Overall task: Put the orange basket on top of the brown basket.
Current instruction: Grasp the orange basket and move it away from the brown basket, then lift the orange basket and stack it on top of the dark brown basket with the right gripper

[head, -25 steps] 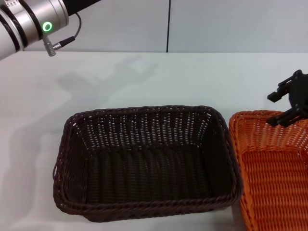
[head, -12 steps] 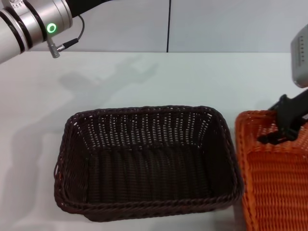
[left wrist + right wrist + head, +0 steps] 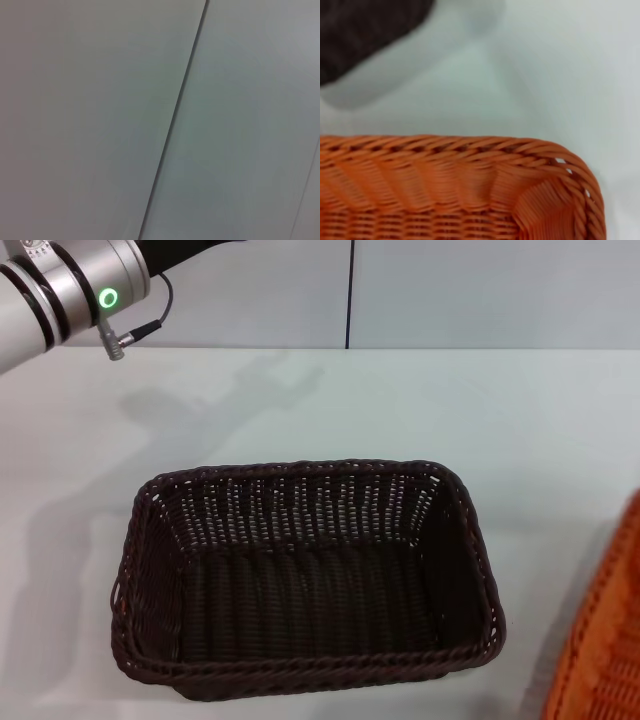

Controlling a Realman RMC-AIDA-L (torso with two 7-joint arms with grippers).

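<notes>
From the head view, the brown basket (image 3: pixel 305 580) sits upright on the white table (image 3: pixel 420 405), its whole rim in view and its inside bare. Only a sliver of the orange basket (image 3: pixel 600 640) shows at the lower right corner, tilted and cut off by the picture's edge; it is apart from the brown basket, to that basket's right. The left arm (image 3: pixel 65 285) enters at the upper left, with a green ring light on its silver wrist section; its gripper lies outside the picture. Nothing of the right arm or its gripper appears here.

The left wrist view shows only a plain grey wall (image 3: pixel 100 120) with a dark seam running across it, and no fingers.

The right wrist view shows one corner of the orange basket (image 3: pixel 445 195) with its braided rim, close to the camera, above the table (image 3: pixel 545 75). A dark blurred patch of the brown basket (image 3: pixel 365 30) sits at one corner. This arm's own gripper is hidden, so how it stands cannot be told.
</notes>
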